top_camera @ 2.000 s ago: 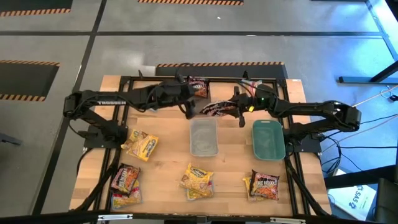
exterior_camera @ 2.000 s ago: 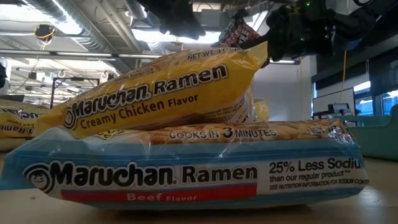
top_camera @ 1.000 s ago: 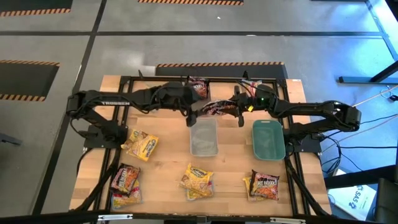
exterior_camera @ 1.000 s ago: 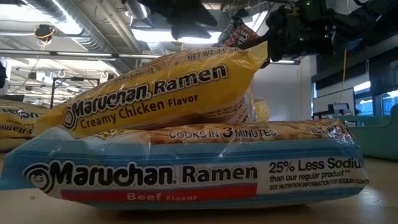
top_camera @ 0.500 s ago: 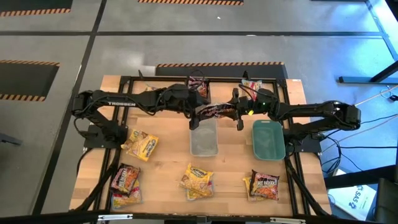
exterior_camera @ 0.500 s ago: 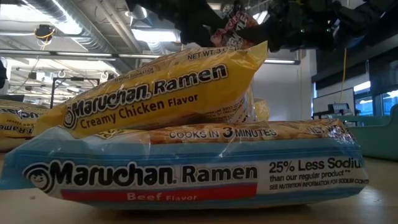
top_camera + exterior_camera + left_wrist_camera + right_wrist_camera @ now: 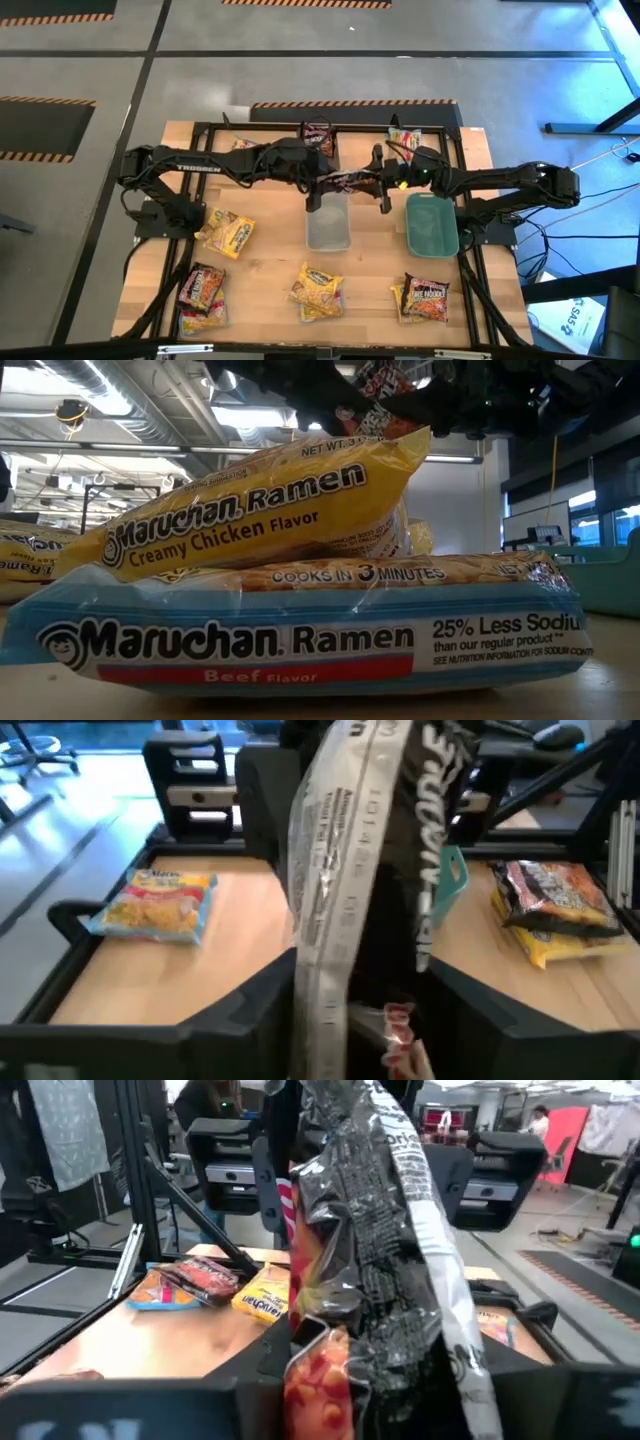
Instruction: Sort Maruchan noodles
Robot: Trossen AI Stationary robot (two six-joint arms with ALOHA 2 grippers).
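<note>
A dark brown-red noodle packet [image 7: 347,179] hangs in the air between my two grippers, above the far end of the clear bin [image 7: 327,228]. My left gripper [image 7: 318,188] is closing on the packet's left end and my right gripper [image 7: 378,184] holds its right end. The same packet fills the left wrist view [image 7: 350,870] and the right wrist view [image 7: 385,1230], and shows at the top of the low view [image 7: 385,390]. Other packets lie flat on the table: a yellow one [image 7: 230,234], a dark one [image 7: 203,288], a yellow stack [image 7: 317,290] and an orange one [image 7: 425,298]. My left gripper has the packet's left end [image 7: 325,990] between its two fingers, coming from the table's left and slanting a little down. The packet stands on edge, lifted clear. My right gripper pinches the packet's crumpled right end [image 7: 320,1370] between its two fingers, coming level from the table's right. The packet reaches away from it toward the left gripper, clear of the bin and the table.
A teal bin [image 7: 431,222] stands to the right of the clear one. Two more packets [image 7: 318,133] [image 7: 405,138] lie at the far edge. In the low view a yellow packet [image 7: 260,510] rests on a blue one [image 7: 300,640]. A black frame [image 7: 200,130] rims the table.
My left gripper has moved toward the table's right edge and a little down, onto the packet's left end, which now sits between its fingers. My right gripper has swung the packet slightly toward the near edge, over the clear bin's far end.
</note>
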